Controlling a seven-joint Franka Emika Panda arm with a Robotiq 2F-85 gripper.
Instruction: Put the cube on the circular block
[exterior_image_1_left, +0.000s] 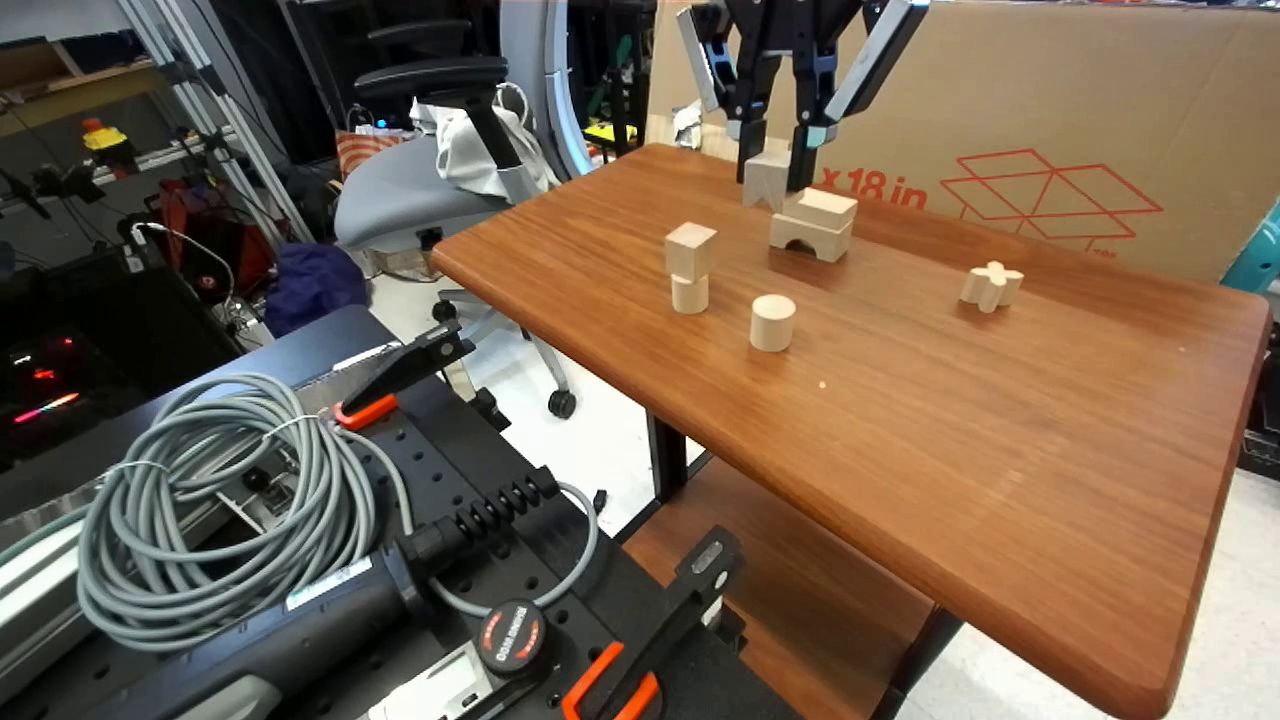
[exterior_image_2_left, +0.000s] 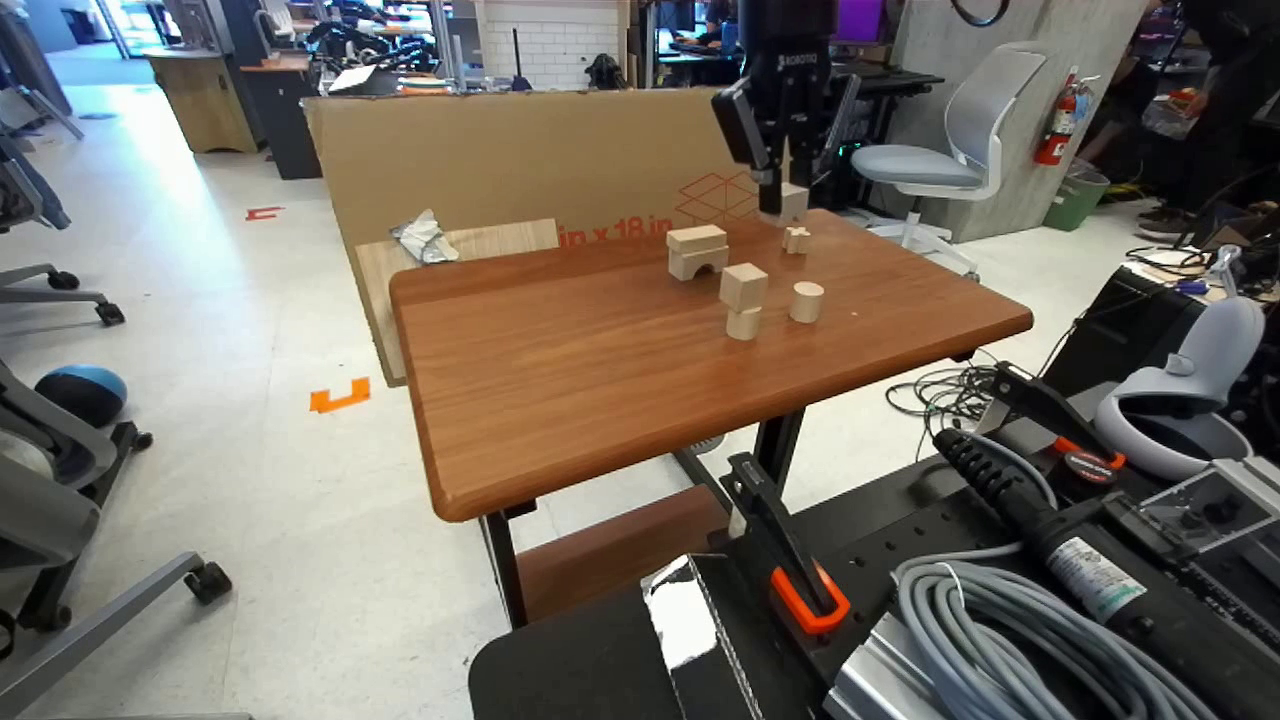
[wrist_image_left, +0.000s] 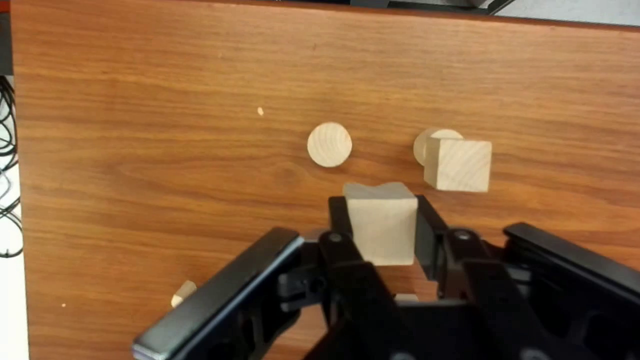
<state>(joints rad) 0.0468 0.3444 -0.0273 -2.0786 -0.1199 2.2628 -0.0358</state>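
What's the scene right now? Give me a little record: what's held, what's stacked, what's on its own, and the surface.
Held: notched wooden block, gripped by the gripper above the table
Cube stack: cube on a supporting round block
Arch stack: flat block on an arch-shaped block
On their own: lone round block; cross-shaped piece
Surface: brown wood-grain tabletop

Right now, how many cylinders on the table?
2. The bare cylinder stands on the table with nothing on top; the lower cylinder, near it but apart, sits under the cube. No third shows, though one could be hidden.
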